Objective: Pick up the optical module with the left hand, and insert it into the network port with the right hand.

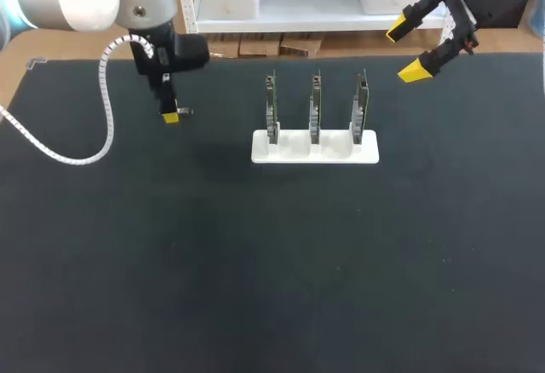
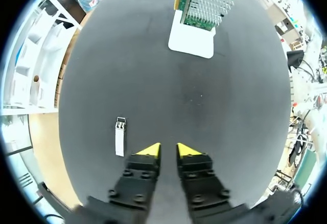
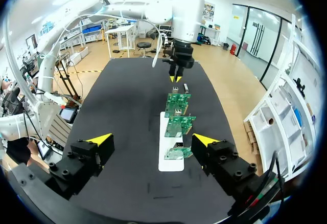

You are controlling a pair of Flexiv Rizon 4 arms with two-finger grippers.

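The optical module (image 2: 120,137) lies flat on the black counter (image 1: 255,262), just beside the left fingers (image 2: 149,151) and not touched by them. These fingers point down over the counter's far left part, with only a narrow gap between their yellow tips and nothing in it. To the right of them, well apart, a white stand (image 1: 315,148) holds three network cards (image 1: 316,105) upright in a row. The right fingers (image 3: 100,140) are spread wide and hold nothing. They hang above the counter's far right corner, apart from the stand.
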